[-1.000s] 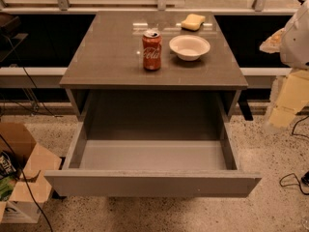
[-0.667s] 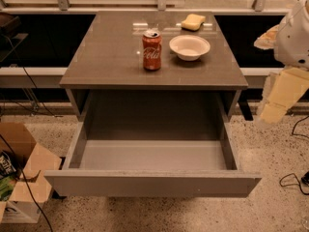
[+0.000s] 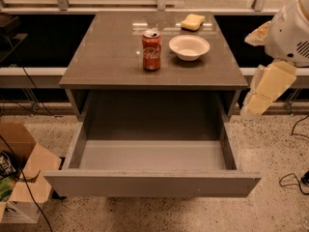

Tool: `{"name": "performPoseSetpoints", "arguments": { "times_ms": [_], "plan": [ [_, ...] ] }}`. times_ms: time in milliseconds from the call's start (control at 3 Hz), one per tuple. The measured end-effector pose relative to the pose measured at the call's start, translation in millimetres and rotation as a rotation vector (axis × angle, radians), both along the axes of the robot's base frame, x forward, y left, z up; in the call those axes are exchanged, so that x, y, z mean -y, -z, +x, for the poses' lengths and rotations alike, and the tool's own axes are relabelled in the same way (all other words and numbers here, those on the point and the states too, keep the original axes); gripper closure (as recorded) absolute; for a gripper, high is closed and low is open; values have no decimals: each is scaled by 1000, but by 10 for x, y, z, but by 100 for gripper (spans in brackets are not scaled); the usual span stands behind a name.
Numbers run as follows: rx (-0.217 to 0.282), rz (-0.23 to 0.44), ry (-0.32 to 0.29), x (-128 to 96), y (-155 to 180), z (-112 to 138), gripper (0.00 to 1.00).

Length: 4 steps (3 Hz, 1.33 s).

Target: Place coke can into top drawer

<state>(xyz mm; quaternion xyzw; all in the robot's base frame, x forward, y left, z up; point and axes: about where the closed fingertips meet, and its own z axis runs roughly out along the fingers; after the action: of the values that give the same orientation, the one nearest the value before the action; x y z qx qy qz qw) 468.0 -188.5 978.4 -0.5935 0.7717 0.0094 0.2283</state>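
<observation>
The coke can (image 3: 151, 50), red with white script and a silver top, stands upright on the grey cabinet top (image 3: 111, 57), just left of a white bowl. The top drawer (image 3: 152, 183) is pulled fully out below it, and its grey floor is bare. My gripper (image 3: 264, 92), cream-coloured under the white arm, hangs at the right edge of the view. It is beside the cabinet's right side, apart from the can and well above the height of the cabinet top. It holds nothing that I can see.
A white bowl (image 3: 189, 47) and a yellow sponge (image 3: 192, 21) sit on the cabinet top behind and right of the can. An open cardboard box (image 3: 21, 178) stands on the floor at the left. Cables (image 3: 293, 178) lie on the floor at the right.
My arm and gripper have moved a little left, closer to the cabinet's right side. The can, bowl and drawer have not moved.
</observation>
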Motion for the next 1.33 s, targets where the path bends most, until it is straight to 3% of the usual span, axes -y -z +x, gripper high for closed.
{"name": "performPoseSetpoints", "arguments": {
  "times_ms": [333, 667, 1000, 1333],
  "plan": [
    [1, 2, -1, -6, 0, 3, 0],
    [50, 38, 6, -156, -3, 229, 0],
    [124, 113, -9, -490, -9, 713, 0],
    [157, 180, -42, -819, 2, 1137, 0]
  ]
}}
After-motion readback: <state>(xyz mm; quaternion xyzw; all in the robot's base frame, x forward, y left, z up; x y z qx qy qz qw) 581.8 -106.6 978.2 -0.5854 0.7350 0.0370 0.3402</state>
